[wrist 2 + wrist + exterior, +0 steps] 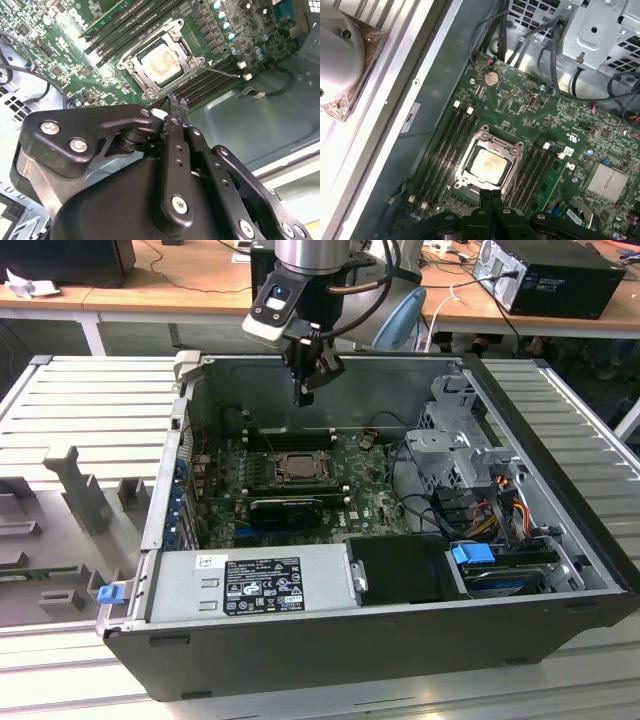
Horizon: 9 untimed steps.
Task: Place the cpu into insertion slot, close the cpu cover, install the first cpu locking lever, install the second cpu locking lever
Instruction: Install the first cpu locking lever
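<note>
The cpu [298, 466] [160, 62] [487, 165], a dull silver-beige square, lies flat in the insertion slot [514, 146] on the green motherboard. The cpu cover [134, 67] [468, 150], a thin metal frame, lies down around it with the chip showing through its opening. A thin wire lever [225, 73] sticks out from one corner of the socket. My gripper [305, 395] [177, 101] [490, 196] hangs well above the board, just behind the socket in the exterior view. Its black fingers are pressed together, shut, and hold nothing.
Black memory slots [445, 145] flank the socket. The open case has a power supply [255, 580] at the front, a metal drive cage [455, 445] with cables [500, 505] at the exterior view's right, and a grey rear wall [400, 380]. A finned heatsink [607, 182] stands nearby.
</note>
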{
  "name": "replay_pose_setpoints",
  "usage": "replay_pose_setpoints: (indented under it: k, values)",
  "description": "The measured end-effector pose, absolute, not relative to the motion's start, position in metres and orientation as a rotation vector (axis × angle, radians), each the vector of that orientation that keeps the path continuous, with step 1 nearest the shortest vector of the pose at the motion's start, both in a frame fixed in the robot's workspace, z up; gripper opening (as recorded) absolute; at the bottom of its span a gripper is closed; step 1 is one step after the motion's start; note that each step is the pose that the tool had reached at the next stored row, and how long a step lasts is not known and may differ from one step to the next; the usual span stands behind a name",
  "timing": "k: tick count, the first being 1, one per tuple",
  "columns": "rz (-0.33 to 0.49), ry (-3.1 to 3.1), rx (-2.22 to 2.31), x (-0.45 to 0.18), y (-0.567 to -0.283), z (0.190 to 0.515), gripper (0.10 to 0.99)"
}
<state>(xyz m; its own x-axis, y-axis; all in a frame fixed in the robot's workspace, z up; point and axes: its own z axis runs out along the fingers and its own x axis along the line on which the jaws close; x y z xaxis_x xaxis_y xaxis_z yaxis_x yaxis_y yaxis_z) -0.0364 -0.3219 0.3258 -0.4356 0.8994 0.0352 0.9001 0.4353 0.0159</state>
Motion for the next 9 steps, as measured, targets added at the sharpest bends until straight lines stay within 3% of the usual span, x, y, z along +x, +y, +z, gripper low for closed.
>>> replay_pose_setpoints:
  k: [9]
  values:
    - [-0.049,-2.707,-1.548,-0.0364,-0.3219,0.3258,0.106]
